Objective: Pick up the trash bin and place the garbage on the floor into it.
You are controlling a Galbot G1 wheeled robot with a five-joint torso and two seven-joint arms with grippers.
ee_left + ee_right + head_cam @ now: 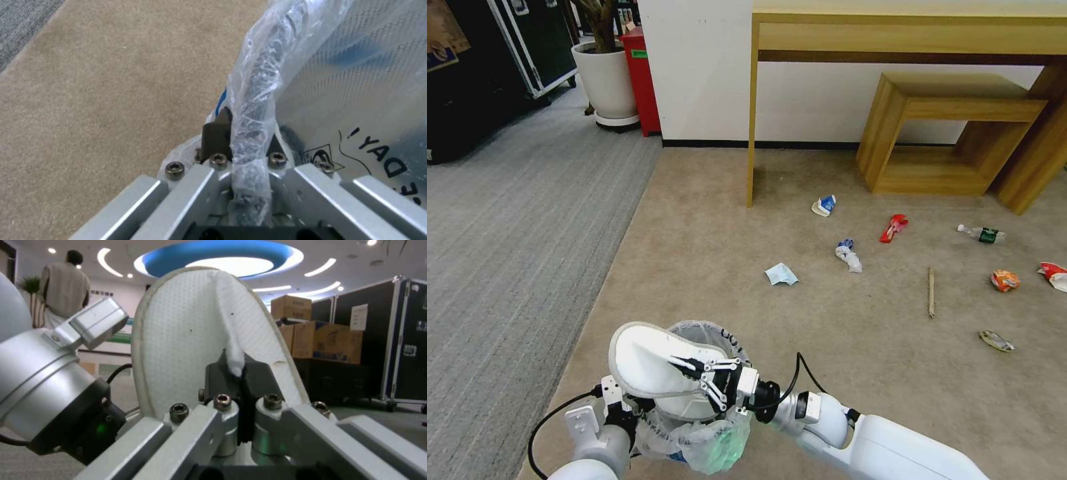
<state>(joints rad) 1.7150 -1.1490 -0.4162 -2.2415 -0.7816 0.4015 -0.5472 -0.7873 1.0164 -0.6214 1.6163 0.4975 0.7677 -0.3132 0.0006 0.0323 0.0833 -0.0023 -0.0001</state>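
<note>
The trash bin (710,440), lined with a crinkly plastic bag, hangs low at the front; my left gripper (626,412) is shut on its rim (256,100). My right gripper (688,367) is shut on a white slipper (647,363) held over the bin's mouth; the right wrist view shows its fingers (218,373) pinching the slipper's strap (233,350). Garbage lies on the beige floor (854,347): a pale blue mask (780,274), a blue-white carton (824,205), a crumpled blue-white wrapper (848,255), a red wrapper (894,228), a bottle (982,234), a stick (932,292), an orange wrapper (1005,280).
A wooden desk (752,120) and a low wooden bench (947,127) stand against the back wall. Grey ribbed carpet (507,253) runs along the left, with a white planter (606,83) and a red cabinet (644,80) behind it. More wrappers (996,341) lie at right.
</note>
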